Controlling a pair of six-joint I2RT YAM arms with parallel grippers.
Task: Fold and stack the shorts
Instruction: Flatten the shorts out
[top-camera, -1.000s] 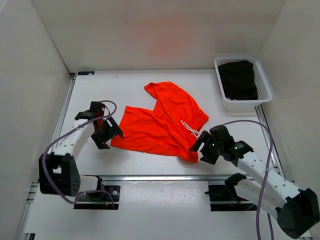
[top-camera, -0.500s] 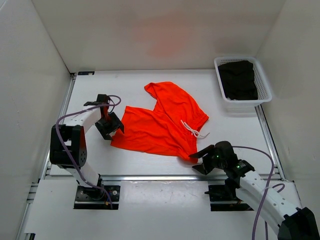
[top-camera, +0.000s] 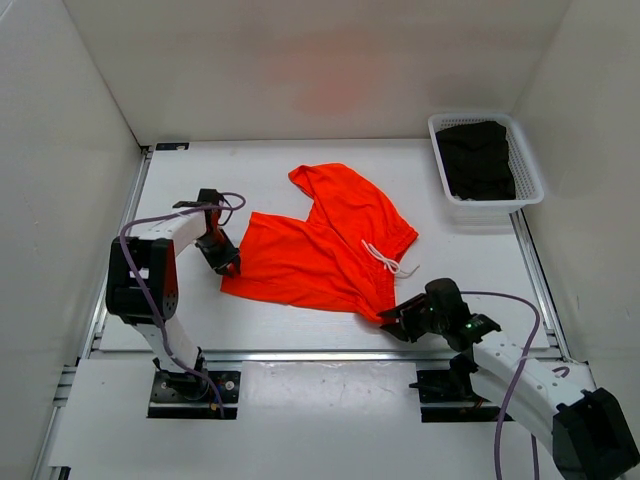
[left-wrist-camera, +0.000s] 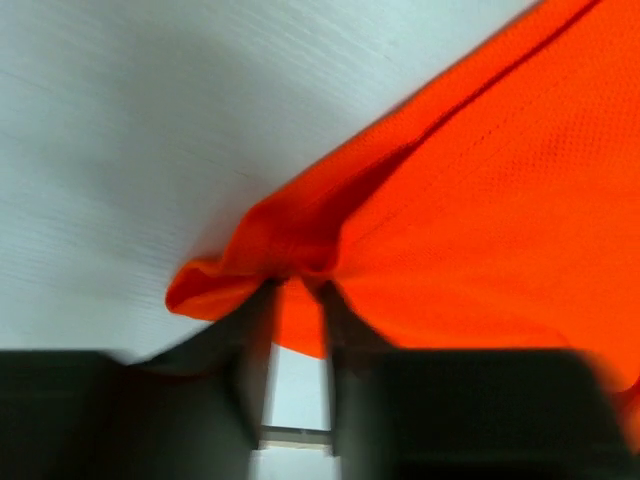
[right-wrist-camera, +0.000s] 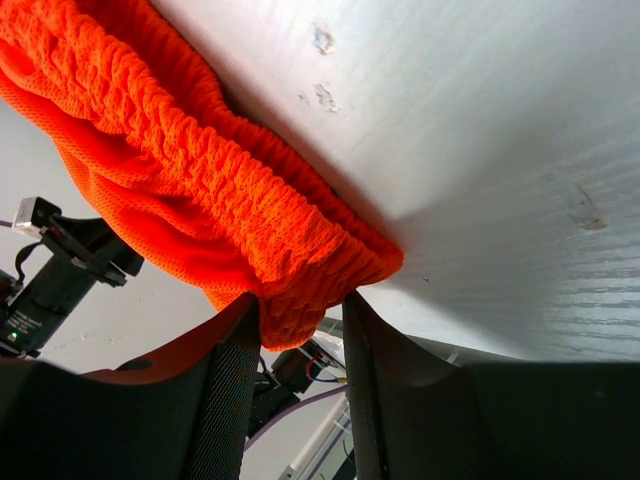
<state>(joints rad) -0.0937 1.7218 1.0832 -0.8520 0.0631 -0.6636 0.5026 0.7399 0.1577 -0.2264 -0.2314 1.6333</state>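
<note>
Lying unfolded on the white bench, neon-orange fabric shorts have both folding and stacking left; left end effector pinches a leg corner, right end effector is closing on the waistband end.

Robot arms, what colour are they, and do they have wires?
The left arm and right arm are both white tubes with chunky black joints. A purple cable loops along each one. The right arm shows a tiny green light. The fingers are black and flat.
</note>
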